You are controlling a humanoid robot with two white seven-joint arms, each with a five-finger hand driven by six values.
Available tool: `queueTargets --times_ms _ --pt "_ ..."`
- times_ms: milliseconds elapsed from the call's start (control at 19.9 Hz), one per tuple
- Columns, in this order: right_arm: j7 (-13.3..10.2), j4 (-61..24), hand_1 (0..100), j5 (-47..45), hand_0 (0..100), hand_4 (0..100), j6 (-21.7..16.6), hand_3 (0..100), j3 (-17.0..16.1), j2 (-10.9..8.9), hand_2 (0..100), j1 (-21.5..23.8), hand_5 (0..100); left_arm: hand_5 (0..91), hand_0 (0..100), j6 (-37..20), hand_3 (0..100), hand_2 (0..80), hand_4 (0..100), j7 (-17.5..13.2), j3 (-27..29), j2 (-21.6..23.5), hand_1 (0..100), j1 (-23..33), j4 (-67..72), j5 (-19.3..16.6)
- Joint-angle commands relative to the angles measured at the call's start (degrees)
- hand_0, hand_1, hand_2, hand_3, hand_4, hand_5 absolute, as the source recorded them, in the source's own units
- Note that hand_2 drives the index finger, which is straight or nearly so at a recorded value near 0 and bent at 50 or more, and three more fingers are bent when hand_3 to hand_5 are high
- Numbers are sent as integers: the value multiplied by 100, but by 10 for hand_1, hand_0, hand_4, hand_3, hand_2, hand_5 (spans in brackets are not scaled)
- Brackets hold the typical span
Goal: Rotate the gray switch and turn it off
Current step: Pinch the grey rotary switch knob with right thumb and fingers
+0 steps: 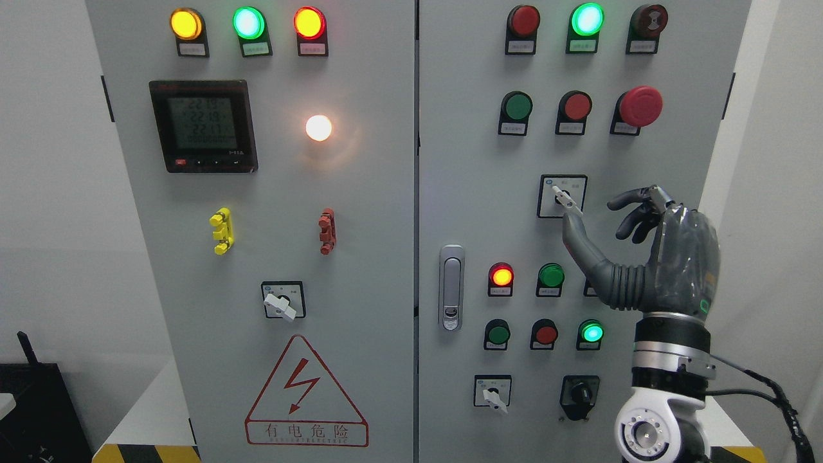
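The gray rotary switch (563, 197) sits in a black-framed square plate on the right cabinet door, its pale lever slanting from upper left down to lower right. My right hand (595, 215) is raised just right of it, palm turned toward the door. The thumb (577, 233) stretches up and its tip touches the lower right end of the lever. The other fingers (633, 209) are loosely curled, apart from the switch, and hold nothing. My left arm does not show.
Two similar gray switches sit on the left door (281, 303) and low on the right door (494, 393), next to a black selector (580, 393). A red mushroom button (640, 106), pushbuttons, lit lamps and the door handle (451, 286) surround the hand.
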Motion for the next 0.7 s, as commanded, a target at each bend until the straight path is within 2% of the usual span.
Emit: queueTargets --times_ms 0,652 --pt "5 146 485 0 32 891 8 844 152 49 552 -101 1000 0 120 5 0 0 0 1 44 0 389 -53 -149 114" --pt "14 375 488 0 36 898 26 861 196 58 571 -207 1000 0 120 -4 0 0 0 1 44 0 389 -53 -149 106"
